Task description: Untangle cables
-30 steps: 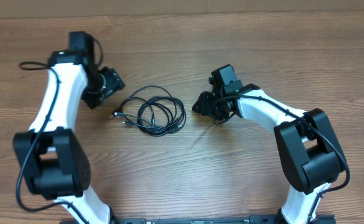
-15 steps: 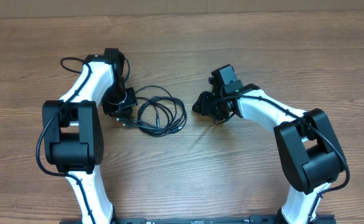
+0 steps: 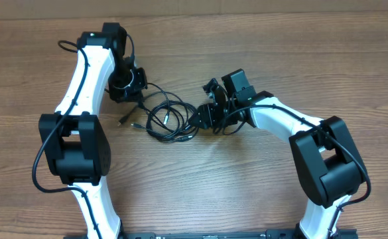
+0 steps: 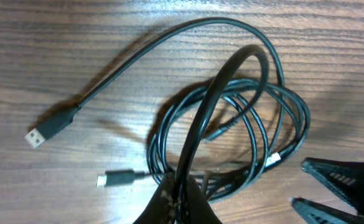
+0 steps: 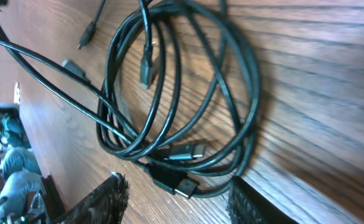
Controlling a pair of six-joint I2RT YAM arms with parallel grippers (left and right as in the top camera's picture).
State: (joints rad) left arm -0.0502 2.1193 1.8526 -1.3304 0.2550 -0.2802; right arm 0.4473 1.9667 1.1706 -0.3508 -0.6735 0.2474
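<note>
Black, thin and limp, the cables [image 5: 254, 102] lie as one loose coil on the wooden bench [image 5: 322, 71]. The coil is directly ahead of your right gripper [image 5: 180, 198], whose jaws stand wide with its near edge between them. Just inside that edge lies the nearest plug [image 5: 180, 185], with a second plug [image 5: 193, 150] a little past it.

Expect these cords to be light and floppy, with slick jackets. They will likely slip through a loose pinch and drag neighbouring loops along. Take a single strand close behind a plug, where the moulding gives purchase, rather than mid-loop.

Beyond the coil, your left gripper [image 4: 177, 194] has its jaws closed on one strand, which arches up off the bench.

The left wrist view shows that raised arch, and a flat USB plug [image 4: 43, 133] and a smaller plug [image 4: 110, 179] lying clear of the coil. The right wrist view shows the two plugs tucked inside it. The overhead view alone shows the arms flanking the coil.
</note>
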